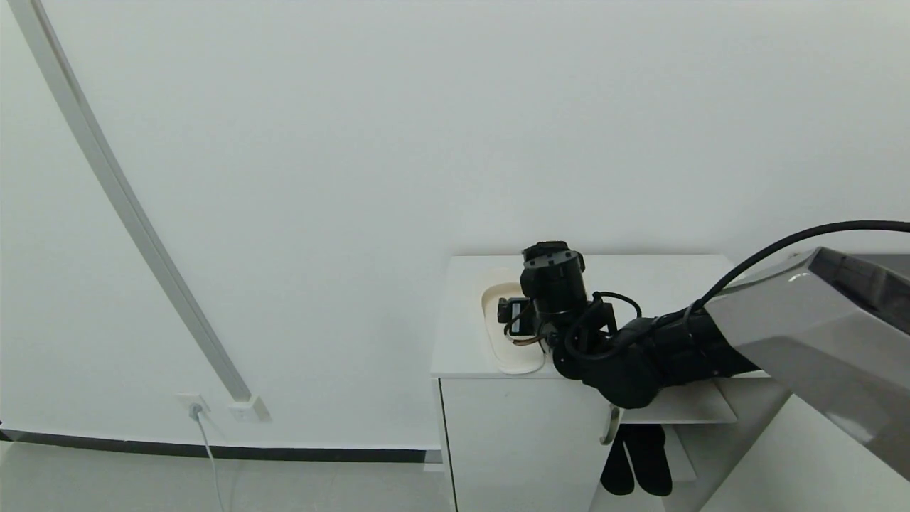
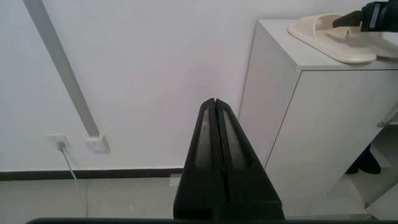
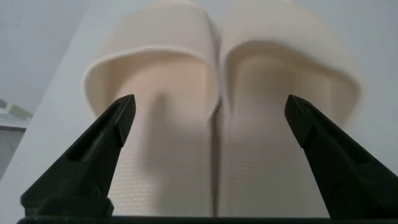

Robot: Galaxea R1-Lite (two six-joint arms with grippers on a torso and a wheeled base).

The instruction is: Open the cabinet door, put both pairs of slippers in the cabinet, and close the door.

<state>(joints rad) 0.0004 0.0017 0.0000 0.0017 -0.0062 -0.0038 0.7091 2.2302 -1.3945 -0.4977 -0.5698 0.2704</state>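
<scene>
- Cabinet (image 1: 519,441): white, against the wall. Right half stands open and a shelf (image 1: 682,407) shows inside.
- Cream slippers (image 1: 512,359): a pair side by side, touching, on the cabinet top near its left edge.
- Black slippers (image 1: 636,462): already inside, below the shelf.
- Right gripper (image 3: 210,106): over the cream pair, fingers (image 3: 93,162) spread wide, one above each slipper. Nothing gripped yet.
- Left gripper (image 2: 214,143): fingers pressed together, empty, well left of the cabinet.
- Advice: lower squarely, stay centred, and squeeze both inner walls evenly. An off-centre grip would likely drop one slipper.
</scene>
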